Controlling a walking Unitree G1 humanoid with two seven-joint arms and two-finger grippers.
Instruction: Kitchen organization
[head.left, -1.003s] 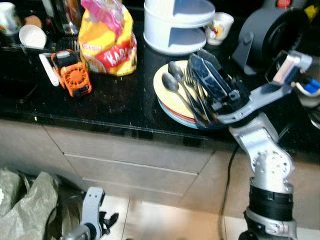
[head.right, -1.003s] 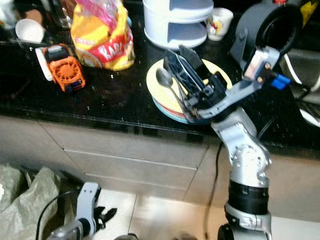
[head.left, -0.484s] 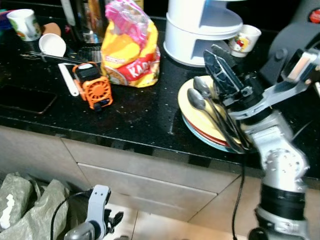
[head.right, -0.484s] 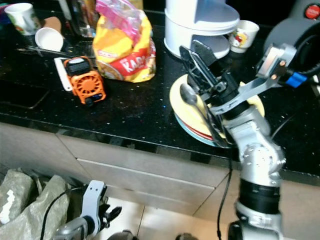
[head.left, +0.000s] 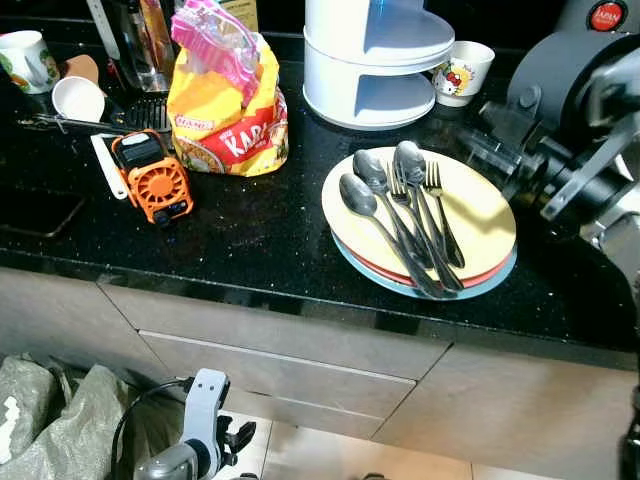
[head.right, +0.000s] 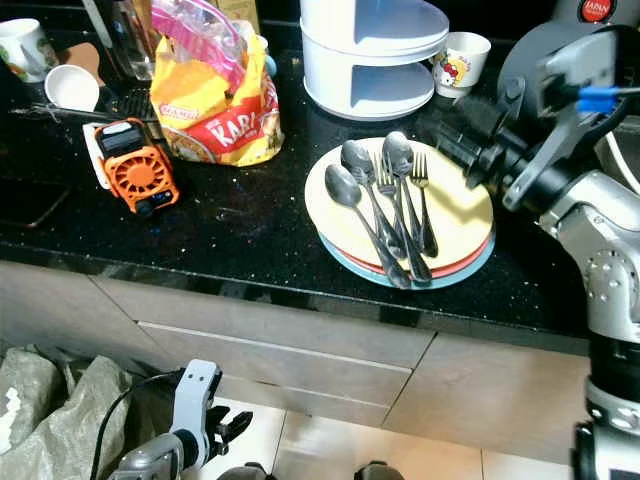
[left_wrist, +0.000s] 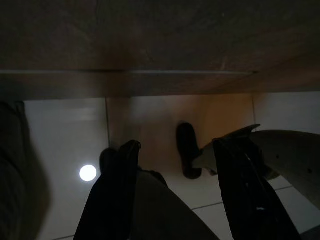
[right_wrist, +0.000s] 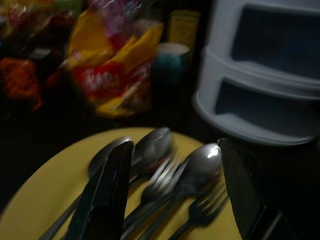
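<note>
From the head, the right gripper (head.right: 450, 135) hangs over the black counter (head.left: 250, 235) just past the far right rim of the stacked plates (head.left: 490, 215), fingers parted and holding nothing. Three spoons (head.left: 375, 200) and two forks (head.left: 432, 205) lie side by side on the yellow top plate, handles toward the counter's front edge. This looks like the lead-in to picking up cutlery: the next move calls for lowering the fingers astride one handle and closing. Room is tight behind, with the white tiered rack (head.left: 375, 60) and a cartoon cup (head.left: 465, 70) near; the snack bag (head.left: 225, 110) and orange gadget (head.left: 155, 178) sit well apart on the left. The plates sit close to the front edge, so a shove could tip them.

Right wrist: two black fingers (right_wrist: 107, 192) stand wide, framing spoon bowls and fork tines.

Left wrist: the left gripper (left_wrist: 175, 185) hangs idle above floor tiles, fingers apart and empty, drawer fronts beside it.
</note>
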